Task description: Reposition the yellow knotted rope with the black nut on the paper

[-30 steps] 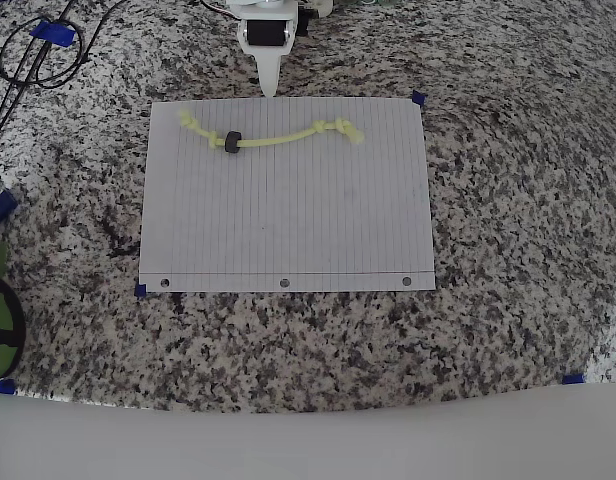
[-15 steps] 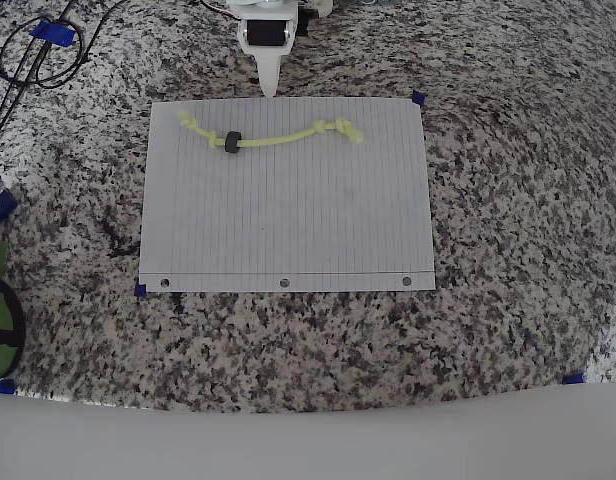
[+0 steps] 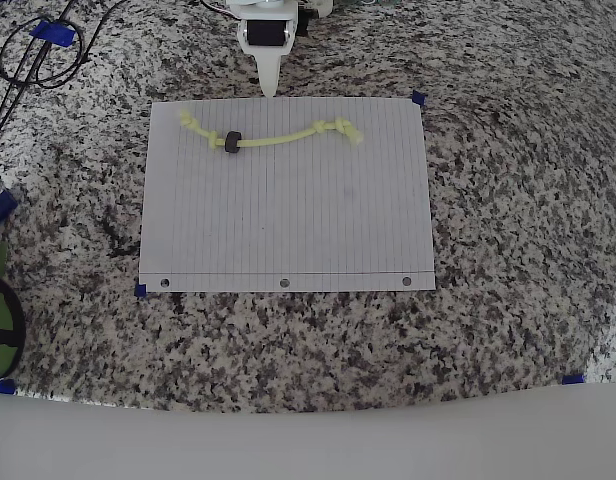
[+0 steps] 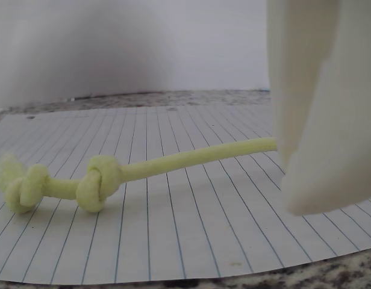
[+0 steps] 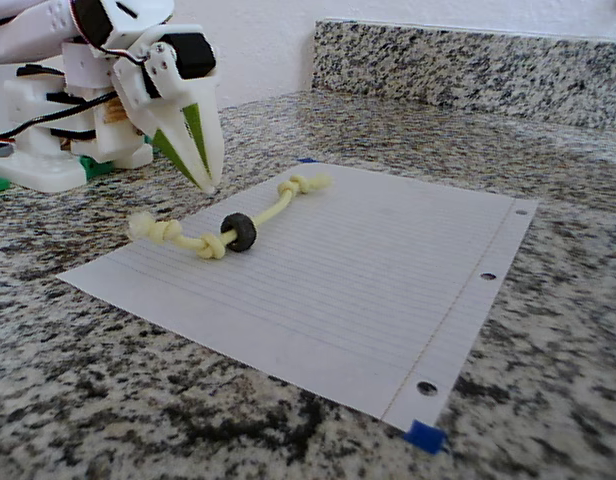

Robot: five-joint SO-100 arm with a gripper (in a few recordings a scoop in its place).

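Here, knotted yellow rope (image 3: 273,139) curves across lined paper (image 3: 288,220).

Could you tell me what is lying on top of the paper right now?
The yellow knotted rope with the black nut threaded on it lies on the paper; whatever is beneath the sheet stays hidden.

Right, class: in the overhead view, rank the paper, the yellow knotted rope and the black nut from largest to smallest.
1. paper
2. yellow knotted rope
3. black nut, threaded on the rope
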